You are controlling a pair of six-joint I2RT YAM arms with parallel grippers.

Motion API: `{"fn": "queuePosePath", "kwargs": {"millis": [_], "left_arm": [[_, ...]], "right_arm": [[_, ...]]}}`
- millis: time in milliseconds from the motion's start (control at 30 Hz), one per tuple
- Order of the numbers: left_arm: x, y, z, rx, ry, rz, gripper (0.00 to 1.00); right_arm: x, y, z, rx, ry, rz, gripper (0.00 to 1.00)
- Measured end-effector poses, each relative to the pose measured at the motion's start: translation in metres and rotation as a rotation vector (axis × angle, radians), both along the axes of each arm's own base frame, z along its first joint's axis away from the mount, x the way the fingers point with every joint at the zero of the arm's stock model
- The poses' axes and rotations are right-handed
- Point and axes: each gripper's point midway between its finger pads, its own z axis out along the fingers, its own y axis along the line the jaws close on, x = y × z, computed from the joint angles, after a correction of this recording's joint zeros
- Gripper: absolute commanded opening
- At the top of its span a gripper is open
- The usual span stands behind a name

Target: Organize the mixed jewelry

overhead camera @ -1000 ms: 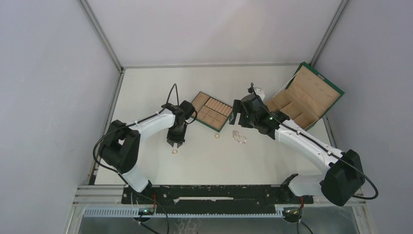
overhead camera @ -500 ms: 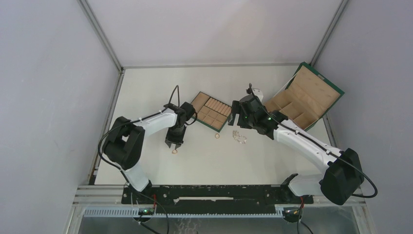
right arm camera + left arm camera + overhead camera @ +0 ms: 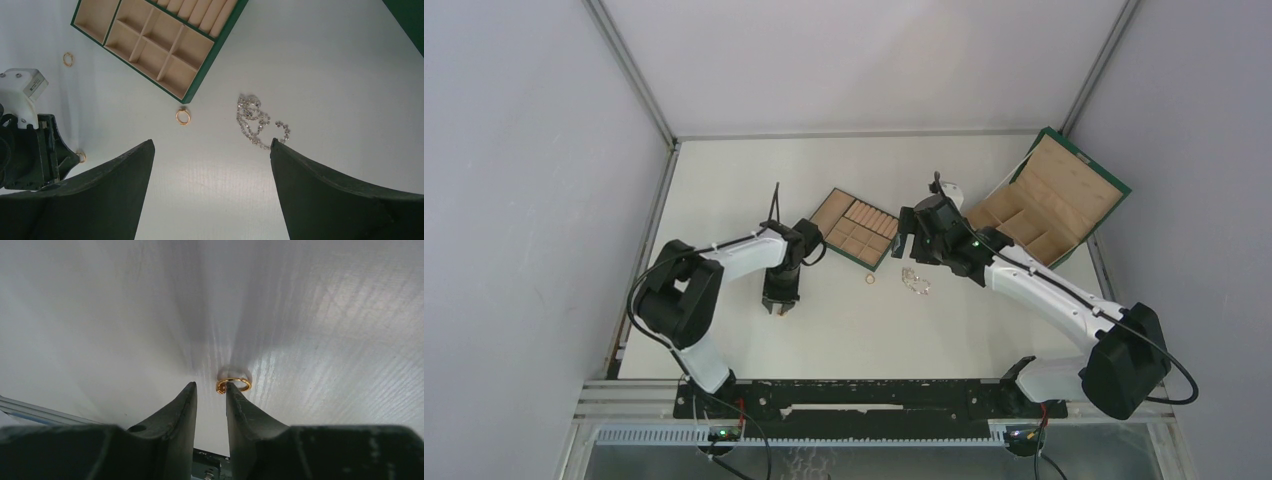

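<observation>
The left gripper (image 3: 210, 386) is hanging low over the worktop (image 3: 844, 330) to pick a gold ring (image 3: 233, 385), its fingers a narrow gap apart and gripping nothing. The ring is lying flat mid-frame in the left wrist view, against the right-hand fingertip rather than in the gap, so the next move is probably calling for a slight sideways shift before closing. The right gripper (image 3: 211, 145), fingers wide apart, is hovering above a second gold ring (image 3: 183, 116) just below the compartmented tray (image 3: 212, 55) corner, with a silvery chain (image 3: 257, 121) to its right and a third ring (image 3: 68, 59) at upper left. The green box (image 3: 1049, 205) is sitting open at far right; nothing seems to be blocking either pick.
</observation>
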Motion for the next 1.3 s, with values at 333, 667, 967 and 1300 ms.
{"fn": "queuePosePath", "kwargs": {"millis": [333,667,967,1300], "left_arm": [[-0.0031,0.0043,-0.0044,0.009,-0.050,0.141,0.25],[-0.0029,0.0081,-0.0052,-0.002,-0.059,0.181,0.19],[-0.0030,0.0066,-0.0063,-0.036,-0.069,0.194,0.07],[0.0043,-0.0001,-0.0040,-0.085,-0.104,0.177,0.00]], "right_arm": [[0.0002,0.0003,-0.0027,-0.005,0.007,0.001,0.95],[0.0002,0.0004,-0.0027,-0.005,0.007,0.001,0.95],[0.0001,0.0004,-0.0027,-0.005,0.007,0.001,0.94],[-0.0010,0.0018,-0.0027,-0.005,0.007,0.005,0.94]]}}
